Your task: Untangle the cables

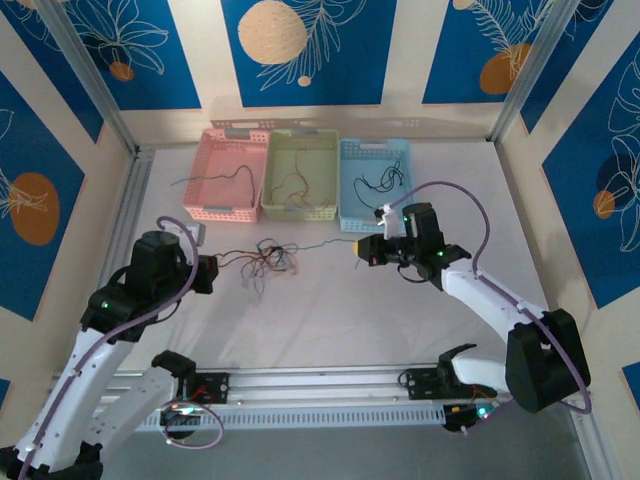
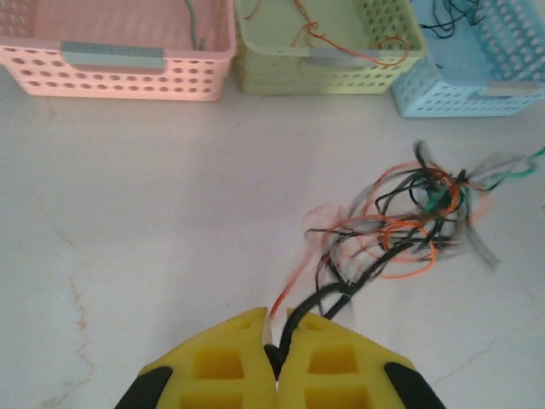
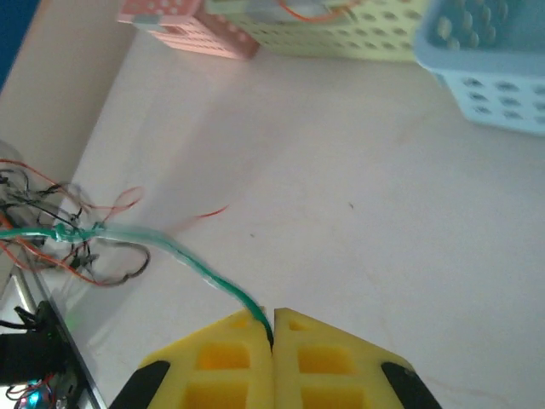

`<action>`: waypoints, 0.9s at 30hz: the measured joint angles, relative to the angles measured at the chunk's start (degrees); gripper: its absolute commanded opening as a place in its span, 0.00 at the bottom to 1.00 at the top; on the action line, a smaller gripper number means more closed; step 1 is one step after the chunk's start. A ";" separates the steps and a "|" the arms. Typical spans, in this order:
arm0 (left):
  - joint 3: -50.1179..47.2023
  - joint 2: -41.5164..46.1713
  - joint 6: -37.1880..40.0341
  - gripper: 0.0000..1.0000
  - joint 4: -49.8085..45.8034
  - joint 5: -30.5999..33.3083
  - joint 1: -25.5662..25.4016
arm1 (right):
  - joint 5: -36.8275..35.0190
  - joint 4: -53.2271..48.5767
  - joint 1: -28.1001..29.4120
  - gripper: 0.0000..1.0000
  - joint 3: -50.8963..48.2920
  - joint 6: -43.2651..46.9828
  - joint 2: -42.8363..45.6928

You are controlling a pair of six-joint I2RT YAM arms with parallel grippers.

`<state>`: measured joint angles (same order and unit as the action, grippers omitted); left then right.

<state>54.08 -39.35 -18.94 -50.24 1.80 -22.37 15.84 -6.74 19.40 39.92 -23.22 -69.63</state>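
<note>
Cables [image 1: 270, 260]: knot of black, orange-red and dark strands on the white table [image 1: 340, 320], between the two grippers.

Left gripper [image 2: 274, 362]: yellow fingers pressed together on a black cable [image 2: 328, 298], which runs from the fingertips up and right into the knot.

Right gripper [image 3: 271, 336]: yellow fingers pressed together on a green cable [image 3: 170, 251], which stretches left from the fingertips to the knot.

Pink basket [image 1: 222, 212]: far side of table, one dark strand inside.

Green basket [image 1: 298, 212]: just beside the pink one, orange-red strands inside.

Blue basket [image 1: 370, 222]: rightmost of the row, black strands inside.
</note>
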 measured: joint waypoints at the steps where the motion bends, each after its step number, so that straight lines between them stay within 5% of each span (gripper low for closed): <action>1: 0.00 0.33 -0.04 0.00 -0.63 1.62 0.17 | -0.57 -0.85 -1.79 0.00 -0.31 -0.48 0.04; 17: 0.00 2.45 0.02 0.00 -4.26 10.84 0.90 | -7.39 -6.49 -10.73 0.00 -2.67 -4.13 2.01; 27: -1.31 2.19 1.33 0.00 -3.39 8.15 0.90 | -4.76 -4.83 1.42 0.00 3.96 -4.79 5.51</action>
<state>52.77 -37.17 -17.61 -53.63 9.96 -21.47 11.07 -11.57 20.82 43.88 -28.01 -64.12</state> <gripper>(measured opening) 0.064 0.051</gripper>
